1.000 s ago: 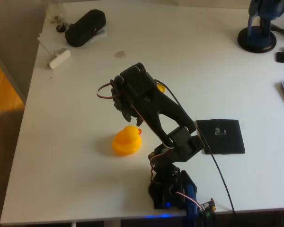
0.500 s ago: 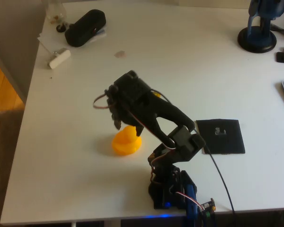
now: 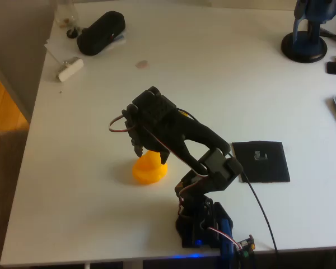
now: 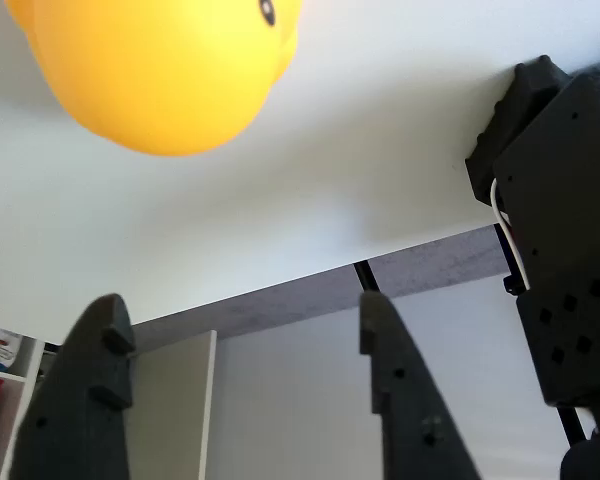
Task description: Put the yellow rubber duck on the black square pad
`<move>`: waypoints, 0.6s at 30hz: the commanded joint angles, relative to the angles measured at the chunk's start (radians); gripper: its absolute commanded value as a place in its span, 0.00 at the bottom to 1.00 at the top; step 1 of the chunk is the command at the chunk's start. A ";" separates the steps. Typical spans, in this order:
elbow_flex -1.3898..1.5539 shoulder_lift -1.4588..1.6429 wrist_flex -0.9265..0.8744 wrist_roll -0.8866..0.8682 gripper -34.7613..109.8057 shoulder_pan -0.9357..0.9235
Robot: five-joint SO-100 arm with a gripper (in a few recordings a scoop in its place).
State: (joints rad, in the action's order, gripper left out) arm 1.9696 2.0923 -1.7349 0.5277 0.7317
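White table (image 3: 241, 84): yellow duck (image 3: 147, 170) left of arm base (image 3: 201, 224), black pad (image 3: 261, 161) right, dark pouch (image 3: 101, 32) far left corner, blue stand (image 3: 305, 45) far right.

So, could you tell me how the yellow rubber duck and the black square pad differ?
The yellow rubber duck is rounded, bright and raised; the black square pad is flat, matte and dark. The duck sits under the open gripper; the pad lies apart, right of the arm's base. Both rest on the white table.

white table (image 3: 241, 89), wood floor (image 3: 3, 106) at left
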 commanded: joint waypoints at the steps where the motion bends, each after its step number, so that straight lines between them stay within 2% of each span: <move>1: -0.002 0.017 0.014 0.002 0.42 0.026; 6: 0.005 0.017 0.112 0.002 0.42 0.026; 18: -0.003 0.028 0.117 0.012 0.42 -0.109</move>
State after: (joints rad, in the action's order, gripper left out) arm 1.9742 2.0923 -1.6122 0.5277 0.6381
